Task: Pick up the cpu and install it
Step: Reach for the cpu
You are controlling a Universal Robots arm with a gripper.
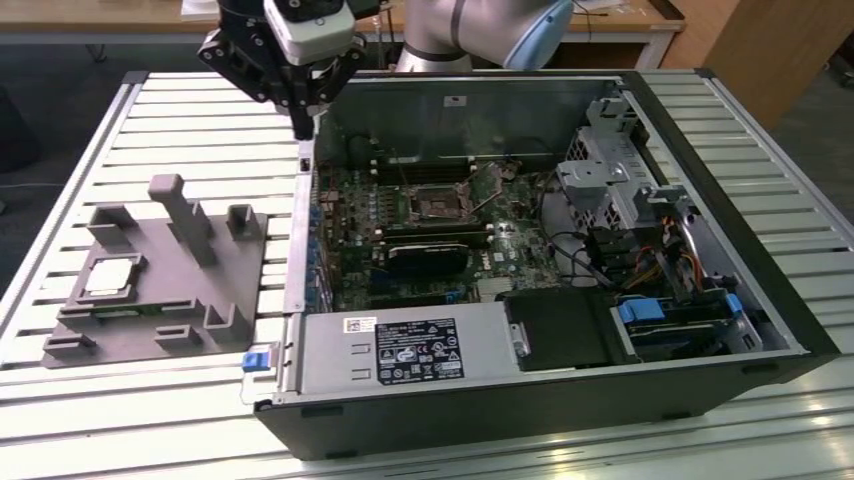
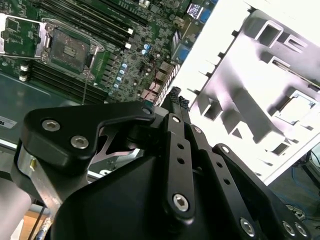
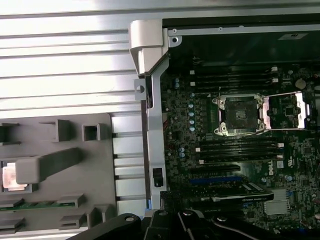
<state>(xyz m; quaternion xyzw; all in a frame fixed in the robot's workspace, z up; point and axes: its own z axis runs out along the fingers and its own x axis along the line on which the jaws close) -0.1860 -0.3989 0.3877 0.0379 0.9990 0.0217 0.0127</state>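
The cpu lies on the tray; the gripper (jaws together) points down over the case.

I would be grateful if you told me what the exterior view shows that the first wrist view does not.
Exterior view, beyond the first wrist view: the power supply and the drive cage. First wrist view, beyond the exterior: the case's corner bracket, which the gripper covers there. Both: the socket, the grey tray, the cpu lying in it.
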